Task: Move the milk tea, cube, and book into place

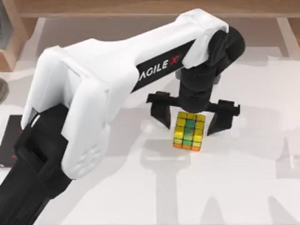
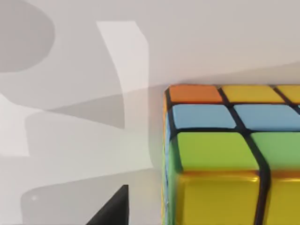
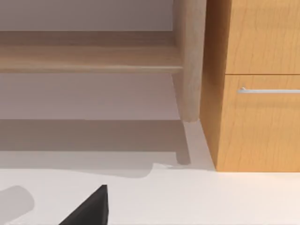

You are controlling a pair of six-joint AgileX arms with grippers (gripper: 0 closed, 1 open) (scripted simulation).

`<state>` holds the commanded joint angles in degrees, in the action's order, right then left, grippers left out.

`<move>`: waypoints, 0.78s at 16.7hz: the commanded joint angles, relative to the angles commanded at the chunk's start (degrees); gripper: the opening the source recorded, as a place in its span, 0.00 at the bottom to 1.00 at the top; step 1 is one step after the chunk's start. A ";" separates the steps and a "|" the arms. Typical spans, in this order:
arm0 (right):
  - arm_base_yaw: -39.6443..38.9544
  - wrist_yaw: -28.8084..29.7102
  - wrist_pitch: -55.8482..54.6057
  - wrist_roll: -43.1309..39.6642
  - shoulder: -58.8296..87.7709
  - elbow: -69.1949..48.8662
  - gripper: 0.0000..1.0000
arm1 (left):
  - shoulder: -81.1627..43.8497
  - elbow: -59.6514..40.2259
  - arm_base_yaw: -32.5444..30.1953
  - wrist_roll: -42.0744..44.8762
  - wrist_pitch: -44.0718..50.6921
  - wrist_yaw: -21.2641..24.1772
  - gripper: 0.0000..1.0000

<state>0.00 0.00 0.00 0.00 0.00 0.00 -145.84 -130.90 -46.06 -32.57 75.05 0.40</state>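
Left gripper [image 1: 193, 120]: ours, hanging over the middle of the table, jaws spread wide, one finger on each side of the cube and neither touching it.
Cube [image 1: 189, 131]: on the white table [image 1: 243, 187] between those fingers; mostly yellow with a green stripe and an orange side; seen close in the left wrist view [image 2: 234, 154], resting on the surface, not lifted.
Black book [image 1: 9, 140]: flat at the table's left edge, part hidden by our left arm.
Wooden cabinet [image 3: 255, 84]: ahead of our right wrist camera, with a drawer handle [image 3: 269, 90]; a low shelf [image 3: 89, 58] beside it.
Right gripper: we cannot tell its jaws.
Progress: we judge the cube's grasp is about to begin; nothing shows as placed yet, so milk tea and book seem left to do.
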 joint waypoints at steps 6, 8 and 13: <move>0.00 0.00 0.00 0.00 0.00 0.00 1.00 | 0.00 0.00 0.00 0.00 0.00 0.00 0.25; 0.00 0.00 0.00 0.00 0.00 0.00 1.00 | 0.00 0.00 0.00 0.00 0.00 0.00 0.10; 0.00 0.00 0.00 0.00 0.00 0.00 1.00 | 0.00 0.00 0.00 0.00 0.00 0.00 0.00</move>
<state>0.00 0.00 0.00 0.00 0.00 0.00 -145.84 -130.90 -46.06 -32.57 75.05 0.40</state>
